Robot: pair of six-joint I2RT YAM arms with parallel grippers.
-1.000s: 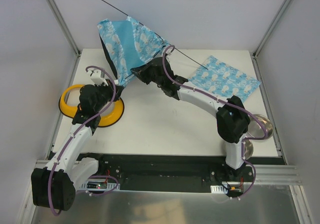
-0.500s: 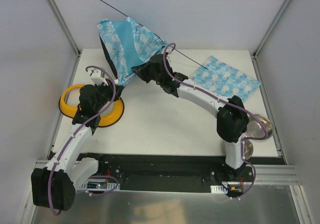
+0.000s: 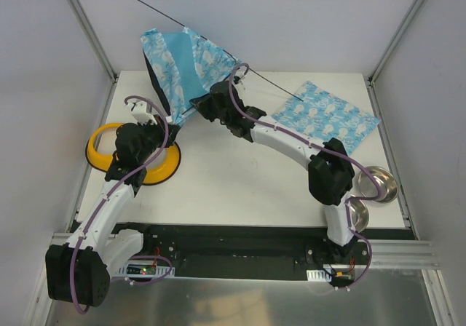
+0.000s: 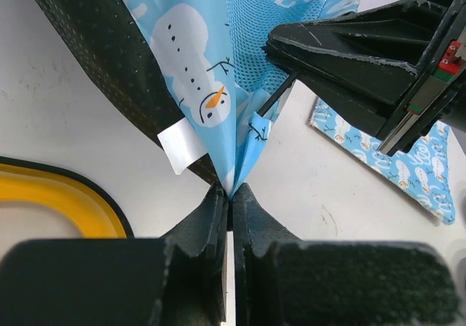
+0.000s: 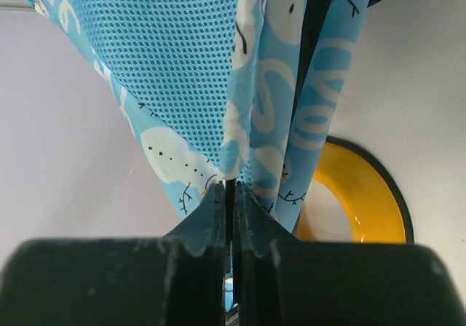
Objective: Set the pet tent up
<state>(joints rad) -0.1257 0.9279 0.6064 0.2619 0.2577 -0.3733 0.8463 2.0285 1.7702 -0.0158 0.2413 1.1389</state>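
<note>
The pet tent (image 3: 182, 68), light blue snowman print with dark trim, stands half raised at the table's back left. Thin black poles (image 3: 149, 6) stick out up-left and toward the right. My left gripper (image 3: 175, 116) is shut on the tent's lower corner (image 4: 231, 184). My right gripper (image 3: 198, 106) is shut on a thin black pole (image 5: 230, 191) at the tent's fabric edge (image 5: 240, 86), just right of the left gripper. In the left wrist view the right gripper (image 4: 280, 89) shows holding the pole (image 4: 273, 97).
The yellow double bowl (image 3: 105, 140) lies under the left arm at the left edge. A flat blue print mat (image 3: 328, 115) lies at the back right. Steel bowls (image 3: 378, 184) sit at the right edge.
My right gripper has moved a little left and back along the pole toward the tent. The left gripper and the tent corner have stayed put.
</note>
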